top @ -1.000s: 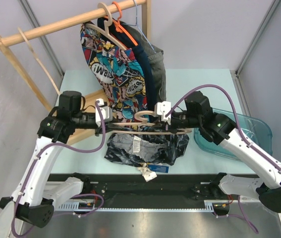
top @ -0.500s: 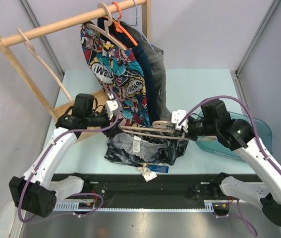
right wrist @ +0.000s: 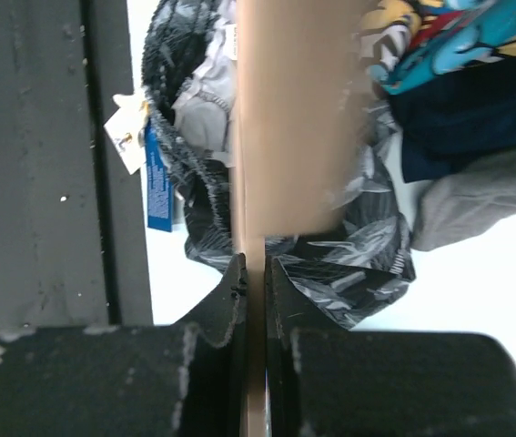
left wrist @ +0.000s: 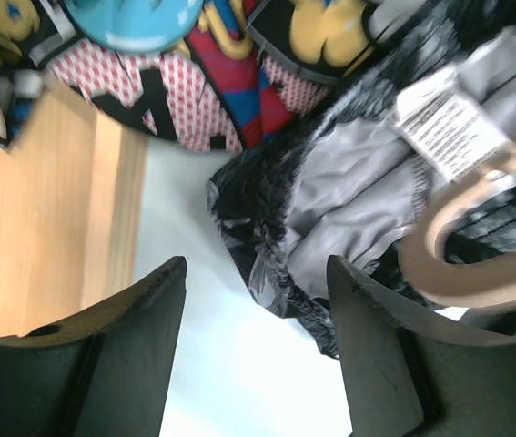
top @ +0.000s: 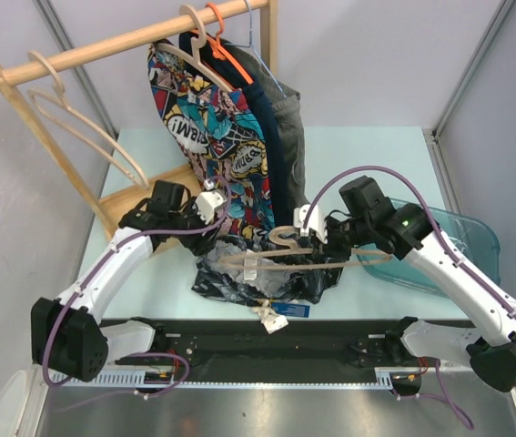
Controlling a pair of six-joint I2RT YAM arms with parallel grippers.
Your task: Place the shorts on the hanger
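The dark shorts with a pale marbled print lie crumpled on the table near its front edge, white tags at the near side. My right gripper is shut on a pale wooden hanger and holds it level just over the shorts. In the right wrist view my gripper clamps the hanger over the shorts. My left gripper is open and empty at the shorts' left end. In the left wrist view it hovers by the shorts' edge, with the hanger's end at the right.
A wooden rack rail carries comic-print shorts, a navy garment, a grey garment, an orange hanger and spare wooden hangers. A teal bin stands at the right. The rack's wooden base lies left of my left gripper.
My left gripper let go of the hanger and moved down to the shorts' left end. My right gripper now carries the hanger alone, lower over the shorts. A spare hanger swings on the rail.
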